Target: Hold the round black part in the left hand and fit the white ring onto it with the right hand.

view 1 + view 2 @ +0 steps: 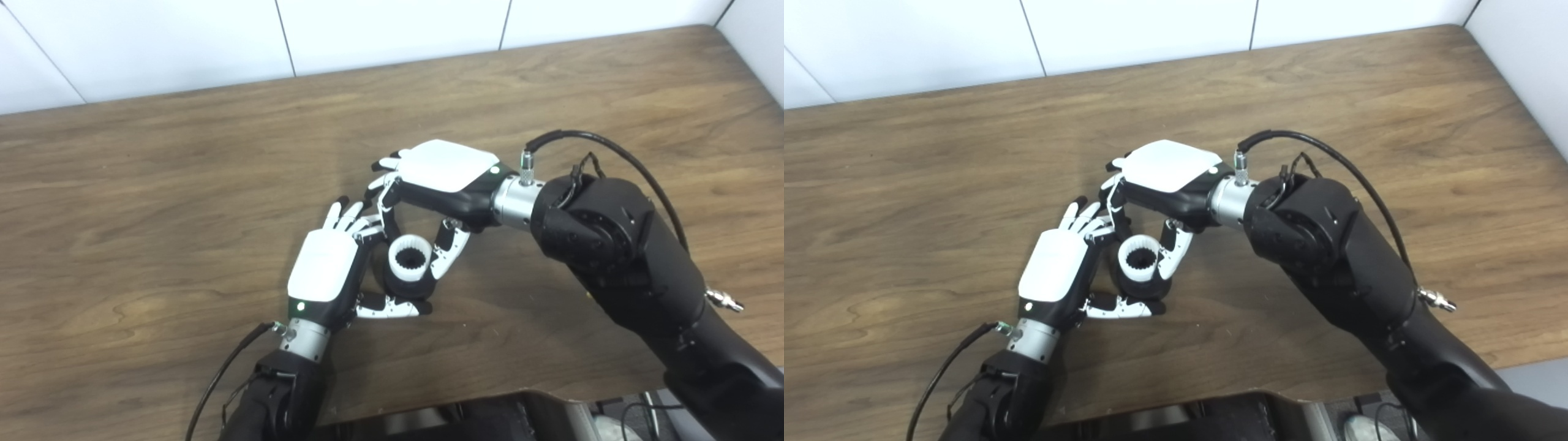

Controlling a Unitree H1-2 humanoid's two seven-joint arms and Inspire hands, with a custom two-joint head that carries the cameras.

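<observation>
The round black part (405,286) stands on the table near the front middle. The white ring (410,258), toothed on its inside, sits on top of the part. My left hand (327,269) is shut on the black part, thumb in front of it and fingers behind. My right hand (438,177) reaches in from the right above it, with its thumb and a finger touching the white ring's sides. The same scene shows in the right eye view, with the ring (1141,259) on the part (1138,286) between left hand (1056,275) and right hand (1164,174).
The wooden table (184,184) runs back to a white tiled wall (392,30). A black cable (588,144) loops over my right wrist. The robot's dark body (490,419) fills the bottom edge.
</observation>
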